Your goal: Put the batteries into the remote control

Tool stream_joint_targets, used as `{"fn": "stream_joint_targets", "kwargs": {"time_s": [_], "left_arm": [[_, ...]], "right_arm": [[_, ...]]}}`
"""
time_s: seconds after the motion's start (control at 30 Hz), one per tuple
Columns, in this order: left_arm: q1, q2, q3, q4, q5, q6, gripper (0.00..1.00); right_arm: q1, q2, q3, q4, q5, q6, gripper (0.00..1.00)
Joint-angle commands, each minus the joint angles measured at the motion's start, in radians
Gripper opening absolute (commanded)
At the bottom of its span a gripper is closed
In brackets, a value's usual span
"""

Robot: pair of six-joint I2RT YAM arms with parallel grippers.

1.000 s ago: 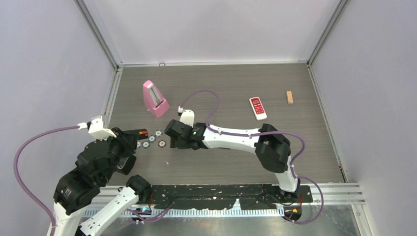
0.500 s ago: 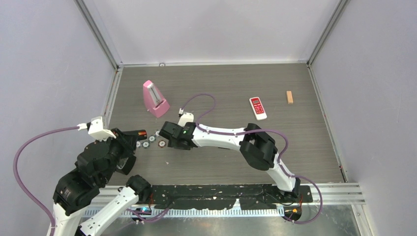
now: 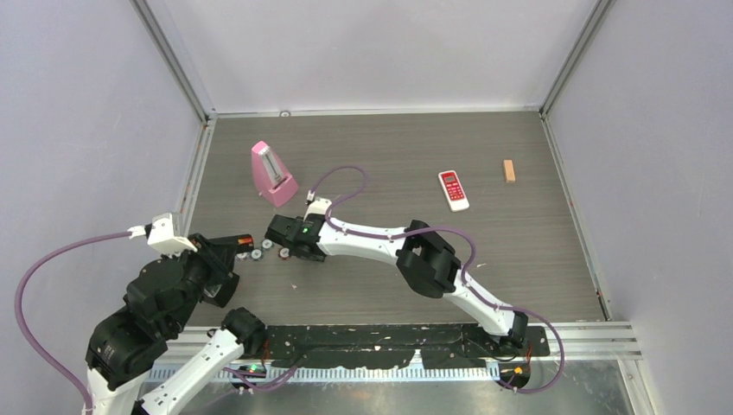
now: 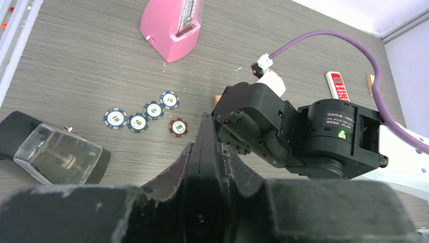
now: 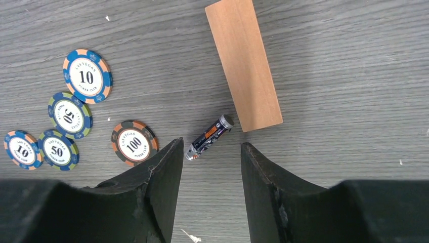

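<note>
My right gripper (image 5: 211, 152) is open and pointing down, its jaws either side of the near end of a battery (image 5: 209, 136), above it. The battery is a tiny dark cylinder with orange marks, lying on the table beside a tan wooden block (image 5: 243, 63). In the top view the right gripper (image 3: 281, 235) is at the left centre. My left gripper (image 4: 210, 132) is shut on a thin black remote (image 4: 206, 152) seen edge-on. In the top view this remote (image 3: 232, 244) has an orange-red spot at its tip. A white and red remote (image 3: 452, 189) lies at the back right.
Several poker chips (image 5: 134, 143) lie just left of the battery, also in the left wrist view (image 4: 153, 110). A pink metronome (image 3: 273, 173) stands behind them. A black box with a clear lid (image 4: 50, 152) sits at the left. A second wooden block (image 3: 509, 170) lies far right.
My right arm has lowered its gripper to just above the spot beside the chips. My left arm has drawn back slightly toward the near left, still holding the black remote.
</note>
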Motion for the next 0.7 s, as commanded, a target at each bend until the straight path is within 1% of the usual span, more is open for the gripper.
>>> {"fn": "stream_joint_targets", "kwargs": {"time_s": [0.0,0.1,0.17,0.2,0.27,0.4,0.47,0.5,0.53,0.57,0.6,0.63,0.67], "left_arm": [[0.003,-0.012,0.022,0.006,-0.018,0.002,0.0],[0.003,-0.018,0.014,0.009,-0.016,-0.002,0.0],[0.004,-0.019,0.006,0.01,-0.012,-0.002,0.0],[0.002,-0.02,0.003,0.011,-0.009,-0.003,0.0],[0.004,-0.021,-0.002,0.014,-0.007,-0.005,0.0],[0.005,-0.022,-0.005,0.017,-0.003,-0.005,0.0],[0.003,-0.022,-0.007,0.019,0.003,-0.005,0.0],[0.003,-0.022,-0.008,0.019,0.005,-0.005,0.0],[0.004,-0.022,-0.011,0.022,0.01,-0.005,0.0],[0.003,-0.022,-0.014,0.024,0.016,-0.003,0.0],[0.004,-0.022,-0.017,0.027,0.025,-0.002,0.0],[0.004,-0.022,-0.02,0.029,0.035,0.002,0.0],[0.003,-0.021,-0.022,0.033,0.046,0.007,0.0]], "right_arm": [[0.0,0.038,0.071,-0.077,0.084,0.008,0.49],[-0.001,0.056,0.094,-0.098,0.094,-0.022,0.47],[-0.004,0.065,0.104,-0.1,0.1,-0.056,0.41],[-0.003,0.068,0.108,-0.093,0.099,-0.091,0.35],[-0.005,0.075,0.113,-0.09,0.096,-0.137,0.29],[-0.006,0.082,0.114,-0.086,0.099,-0.193,0.3],[-0.006,0.083,0.111,-0.085,0.098,-0.222,0.24],[-0.006,0.081,0.098,-0.085,0.099,-0.231,0.18],[-0.007,0.069,0.086,-0.07,0.099,-0.261,0.15],[-0.006,0.059,0.051,-0.058,0.097,-0.277,0.09],[-0.007,0.032,0.027,-0.032,0.095,-0.313,0.07],[-0.007,0.013,-0.037,-0.01,0.09,-0.333,0.06],[-0.006,-0.038,-0.076,0.043,0.088,-0.382,0.06]]}}
